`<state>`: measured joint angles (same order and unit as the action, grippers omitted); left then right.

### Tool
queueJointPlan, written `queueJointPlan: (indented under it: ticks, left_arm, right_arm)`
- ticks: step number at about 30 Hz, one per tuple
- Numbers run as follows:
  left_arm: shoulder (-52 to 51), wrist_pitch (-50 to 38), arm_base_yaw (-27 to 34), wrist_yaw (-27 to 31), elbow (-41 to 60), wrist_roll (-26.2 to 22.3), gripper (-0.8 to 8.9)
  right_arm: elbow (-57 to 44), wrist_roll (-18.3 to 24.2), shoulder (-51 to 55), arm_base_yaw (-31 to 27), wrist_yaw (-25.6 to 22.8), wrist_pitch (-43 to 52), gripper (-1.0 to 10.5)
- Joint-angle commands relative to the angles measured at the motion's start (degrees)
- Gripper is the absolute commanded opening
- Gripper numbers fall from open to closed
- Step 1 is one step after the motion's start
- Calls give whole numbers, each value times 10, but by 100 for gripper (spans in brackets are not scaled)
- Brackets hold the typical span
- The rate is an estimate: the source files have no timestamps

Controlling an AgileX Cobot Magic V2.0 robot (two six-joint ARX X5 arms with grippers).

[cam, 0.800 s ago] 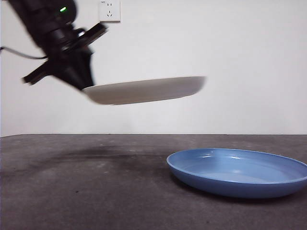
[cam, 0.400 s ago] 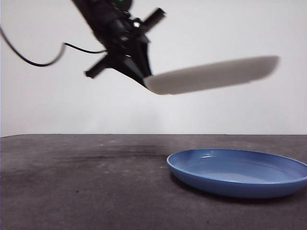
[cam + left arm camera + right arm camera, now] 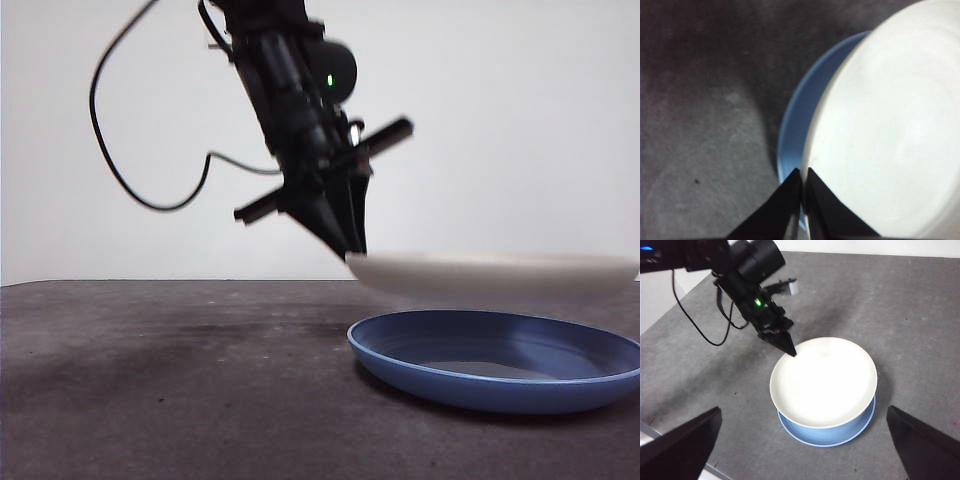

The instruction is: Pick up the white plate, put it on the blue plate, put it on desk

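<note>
Over the last second the left end effector (image 3: 352, 245) has carried the white plate (image 3: 495, 272) across from high on the left and down, so it now hangs level just above the blue plate (image 3: 497, 360), almost centred over it and, as far as the front view shows, not yet touching. Its jaws are pinched tight on the white plate's near rim, while the right end effector (image 3: 805, 440) waits high above with jaws spread wide. Only a short lowering seems left before letting go; the blue plate rests on the tabletop (image 3: 170, 390).

looks like a robot lab setup, bare white wall (image 3: 520, 120), rough dark grey desk (image 3: 170, 400), loose black cable (image 3: 130, 170), no home clutter
</note>
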<state>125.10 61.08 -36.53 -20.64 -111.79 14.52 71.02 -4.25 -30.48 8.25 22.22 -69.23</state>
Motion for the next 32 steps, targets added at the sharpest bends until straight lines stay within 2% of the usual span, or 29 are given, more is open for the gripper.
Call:
queueJointPlan:
  ticks: [1,20,25,32]
  left_arm:
    - [29,2,-5,0,-20,-19,9]
    - [43,-24,-26,1,-19,-39,9]
    - [44,-22,-26,28,-19,-46,9]
    - [44,-18,-25,29,-19,-49,10]
  right_arm:
    - [11,7,0,2,-2,4,607]
    - [11,8,0,2,-14,5,607]
    - [11,8,0,2,-13,5,607]
    - [11,8,0,2,-13,5,607]
